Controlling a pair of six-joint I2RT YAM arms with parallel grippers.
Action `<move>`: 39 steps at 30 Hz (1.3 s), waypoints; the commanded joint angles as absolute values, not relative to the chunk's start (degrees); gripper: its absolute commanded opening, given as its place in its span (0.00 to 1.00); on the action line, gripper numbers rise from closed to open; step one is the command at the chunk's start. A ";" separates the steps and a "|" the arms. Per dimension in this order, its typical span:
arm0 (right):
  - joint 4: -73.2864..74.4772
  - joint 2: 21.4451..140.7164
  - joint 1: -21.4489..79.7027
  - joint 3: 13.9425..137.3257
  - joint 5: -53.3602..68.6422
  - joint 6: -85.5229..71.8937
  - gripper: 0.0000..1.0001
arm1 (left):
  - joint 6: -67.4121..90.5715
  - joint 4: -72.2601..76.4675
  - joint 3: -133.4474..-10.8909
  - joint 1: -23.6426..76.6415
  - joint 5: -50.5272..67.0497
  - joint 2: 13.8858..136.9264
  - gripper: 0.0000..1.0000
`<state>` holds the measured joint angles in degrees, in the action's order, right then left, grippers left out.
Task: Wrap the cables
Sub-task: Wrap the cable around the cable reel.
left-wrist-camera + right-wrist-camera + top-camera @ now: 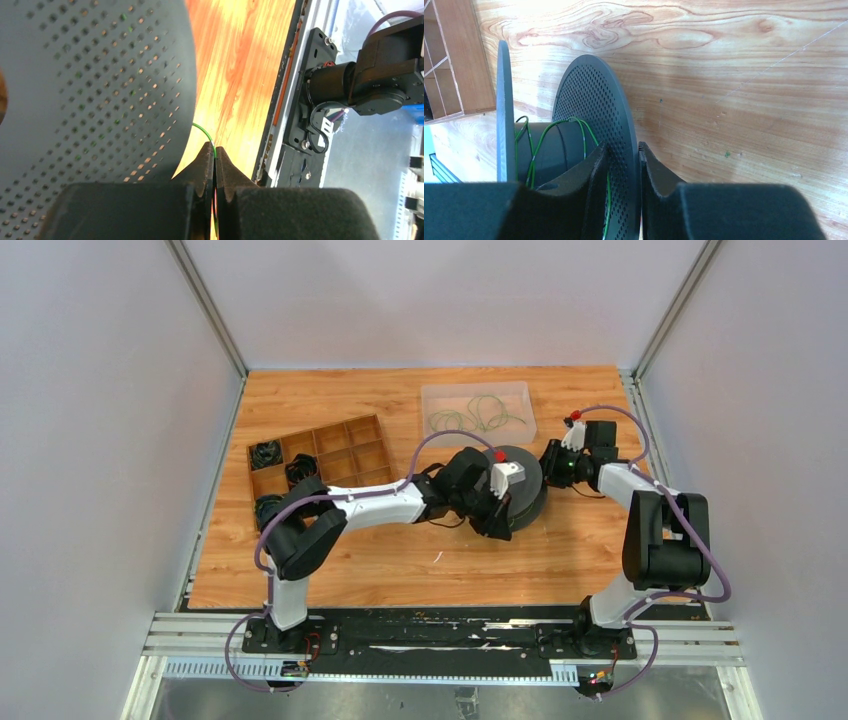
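- Left gripper (215, 150): jaws closed, pinching one cable (202, 131) at the tips. It is hair-thin and olive-green, and curves away behind the spool (100, 90) flange.
- Right gripper (621, 149): clamped on the spool's perforated dark-grey flange, one finger on each side.
- A few loose green turns of the same cable sit on the spool core between the two flanges.
- More cables (480, 415) lie as slack tangled loops in the clear bin (430, 392) at the table's far side, right of the wooden divider tray (312, 432).
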<state>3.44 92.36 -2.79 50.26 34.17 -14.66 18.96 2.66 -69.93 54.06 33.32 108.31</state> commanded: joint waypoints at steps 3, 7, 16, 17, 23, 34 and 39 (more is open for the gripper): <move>3.69 91.31 -1.60 47.94 28.50 -13.06 0.01 | 13.58 -11.37 -78.04 56.91 27.46 112.80 0.02; 3.38 90.48 -1.07 47.55 28.06 -12.99 0.01 | 11.56 -17.08 -83.42 57.58 25.26 115.84 0.02; 3.11 89.82 -0.73 47.20 27.97 -12.83 0.01 | 10.51 -21.63 -89.61 58.68 22.18 118.54 0.12; 3.09 89.72 -0.71 47.20 27.95 -12.73 0.01 | 10.46 -21.70 -89.79 58.83 21.86 118.52 0.12; 2.90 89.64 -0.14 47.12 27.65 -12.42 0.01 | 12.31 -20.29 -90.14 59.15 21.68 118.13 0.17; 2.55 89.02 0.18 46.81 27.99 -12.21 0.01 | 13.01 -21.53 -94.67 59.24 20.75 120.50 0.37; 2.55 89.04 0.18 46.76 28.21 -12.17 0.01 | 11.99 -20.56 -94.60 59.24 19.68 120.85 0.46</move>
